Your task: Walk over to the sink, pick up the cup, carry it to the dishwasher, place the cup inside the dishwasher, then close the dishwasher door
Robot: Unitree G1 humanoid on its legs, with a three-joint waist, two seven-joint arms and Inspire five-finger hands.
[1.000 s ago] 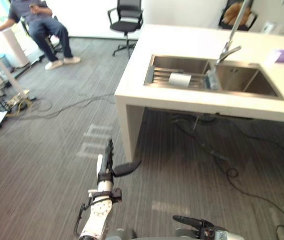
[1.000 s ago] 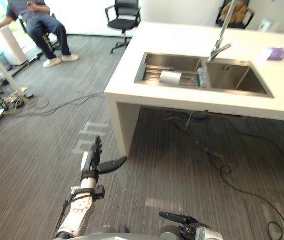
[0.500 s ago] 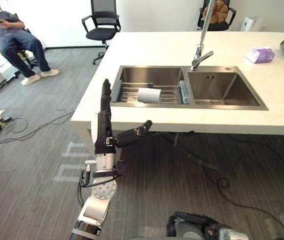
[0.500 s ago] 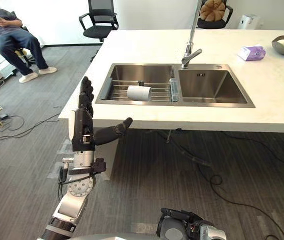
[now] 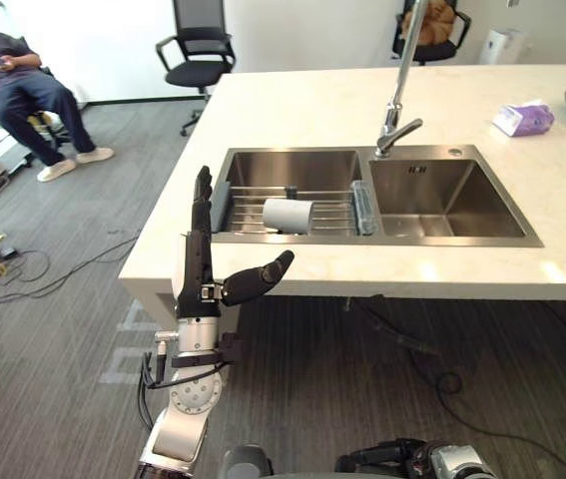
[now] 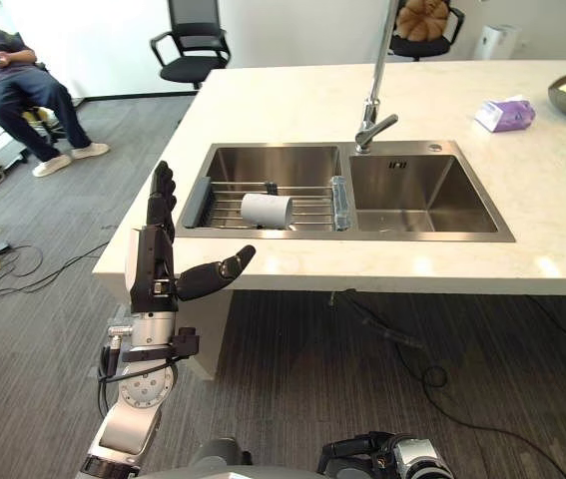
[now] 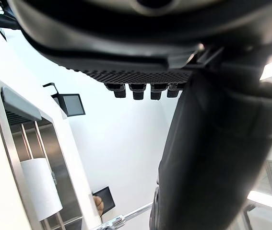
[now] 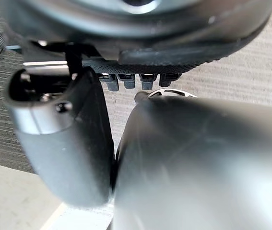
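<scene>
Cup point(image 5: 287, 215) is lying on its side on the wire rack point(image 5: 334, 208) in the left basin of the sink point(image 5: 382, 240), its long axis running along the counter point(image 5: 312, 100). I'm judging it light, stiff & smooth, so it's apt to go rolling on the wires if nudged; ceramic or plastic, can't say from here. Best grip: round the mid-body, thumb vs. fingers, coming from above. Left hand point(image 5: 201, 286) is hovering in front of the counter's near edge, fingers pointing forward & slightly up, thumb sticking out, holding nothing. Cup is sitting beyond it & to its right, well apart. Right hand point(image 5: 387, 461) is hanging low; it's open & empty.
</scene>
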